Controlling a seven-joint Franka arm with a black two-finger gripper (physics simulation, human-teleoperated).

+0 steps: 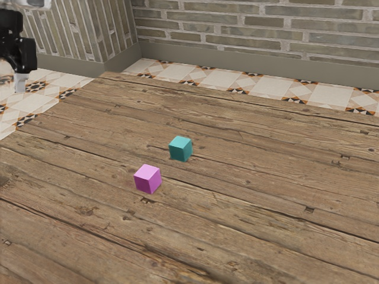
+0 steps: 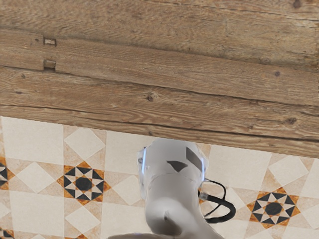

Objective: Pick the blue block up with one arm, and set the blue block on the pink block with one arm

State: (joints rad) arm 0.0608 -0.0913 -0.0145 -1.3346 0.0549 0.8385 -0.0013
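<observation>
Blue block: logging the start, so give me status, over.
End effector high at the exterior view's upper left, holding nothing. Blue block on the table, untouched. Pink block apart from it, nearer the camera.

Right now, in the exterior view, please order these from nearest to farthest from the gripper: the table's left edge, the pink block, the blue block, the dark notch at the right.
1. Table's left edge, close by the gripper, at the exterior view's left.
2. Pink block and blue block, mid-table: too close to call.
3. Dark notch, far toward the exterior view's right.
</observation>
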